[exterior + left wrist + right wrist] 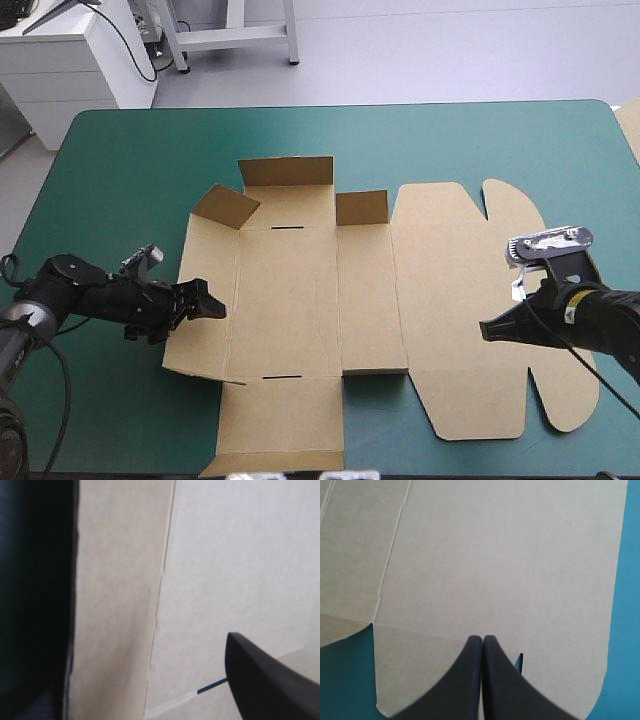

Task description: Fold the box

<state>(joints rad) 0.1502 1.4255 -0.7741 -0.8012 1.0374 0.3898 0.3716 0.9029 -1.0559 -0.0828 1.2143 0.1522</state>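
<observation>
Box (300, 300) of matt brown board, faintly grainy, scored with creases, table (130, 160) under a smooth matt teal-green cover, black jaws smooth, dull-sheened, plastic-looking

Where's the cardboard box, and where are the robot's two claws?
box (290, 300): high view, flat middle panel.
left gripper (207, 300): high view, between its open fingertips.
right gripper (482, 641): right wrist view, where shut fingertips meet.

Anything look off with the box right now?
Nothing stands out. The box lies flat and untorn on the table, only its three far flaps raised. The left claw is open at its left edge, the right claw shut over the lid.
</observation>
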